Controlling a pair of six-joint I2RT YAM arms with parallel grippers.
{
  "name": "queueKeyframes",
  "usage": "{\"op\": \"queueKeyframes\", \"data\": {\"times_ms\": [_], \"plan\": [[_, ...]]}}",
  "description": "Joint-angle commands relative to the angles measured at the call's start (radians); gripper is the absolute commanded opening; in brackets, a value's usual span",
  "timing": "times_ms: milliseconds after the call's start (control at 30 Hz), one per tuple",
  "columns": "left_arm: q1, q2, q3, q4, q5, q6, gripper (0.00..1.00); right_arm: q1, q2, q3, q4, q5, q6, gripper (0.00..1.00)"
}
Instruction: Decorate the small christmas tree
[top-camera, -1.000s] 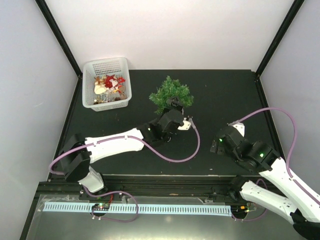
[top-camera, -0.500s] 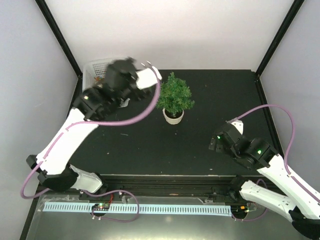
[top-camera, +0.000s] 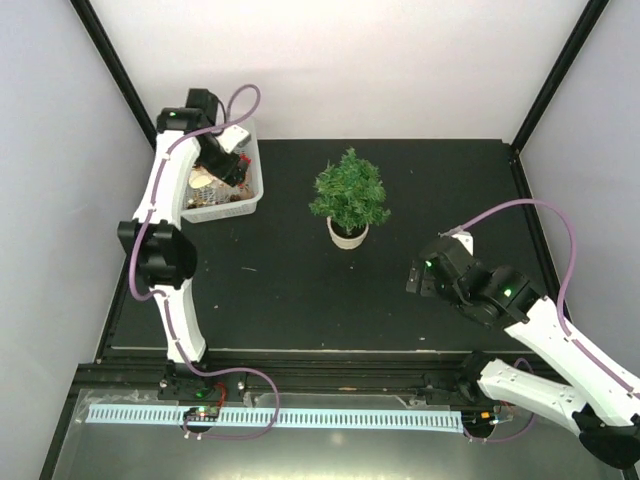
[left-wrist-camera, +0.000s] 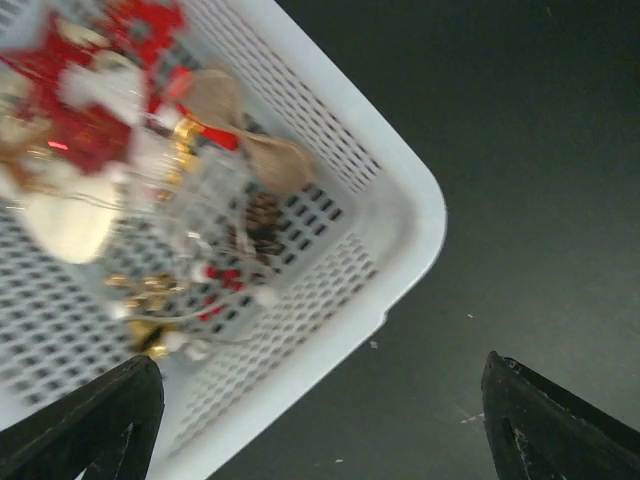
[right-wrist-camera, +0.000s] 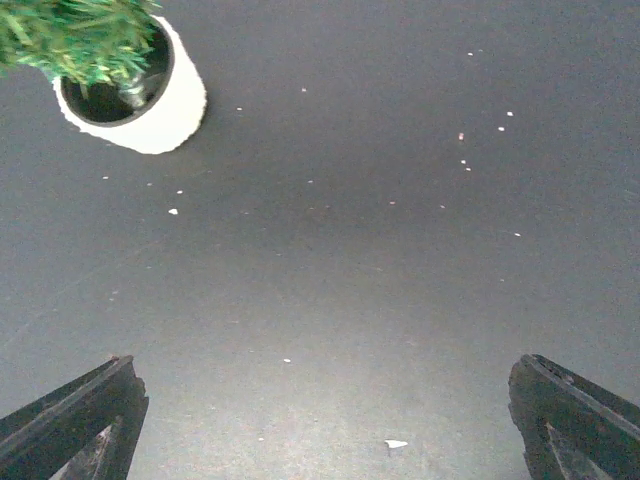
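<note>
1. Standing upright in its whitish pot (top-camera: 347, 236), the small christmas tree (top-camera: 349, 192) sits mid-table, toward the far edge, apart from both grippers.
2. The right gripper (top-camera: 416, 281) hovers near the tree's right side, closer to the front edge; its wrist view puts the pot at upper left, well outside the widely spread fingers (right-wrist-camera: 75, 420); only bare table (right-wrist-camera: 350, 250) lies between them.
3. The left gripper (top-camera: 222, 160) hangs over the white basket (top-camera: 252, 192) in the far left corner, well apart from the tree; its fingers (left-wrist-camera: 100, 420) are wide and grip nothing; the ornaments (left-wrist-camera: 110, 150) beneath are blurred.
</note>
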Motion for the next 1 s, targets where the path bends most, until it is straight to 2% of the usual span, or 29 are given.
{"op": "queueKeyframes", "data": {"times_ms": [0,233,333,467,833,967], "plan": [[-0.009,0.030,-0.036,-0.062,0.111,-0.061,0.87,0.003,-0.020,0.026,0.066,-0.045,-0.021,1.00],[-0.003,0.070,-0.156,0.116,0.039,-0.120,0.82,0.004,-0.049,0.008,0.059,-0.068,-0.015,1.00],[0.011,0.085,-0.185,0.179,0.016,-0.138,0.71,0.003,-0.060,-0.012,0.056,-0.072,-0.004,1.00],[0.012,0.131,-0.191,0.192,0.012,-0.145,0.47,0.005,-0.066,-0.041,0.060,-0.087,0.012,1.00],[0.011,0.207,-0.226,0.227,0.056,-0.142,0.38,0.006,-0.059,-0.087,0.085,-0.138,0.006,1.00],[0.010,0.171,-0.315,0.231,0.102,-0.144,0.28,0.004,-0.051,-0.099,0.094,-0.149,0.003,1.00]]}}
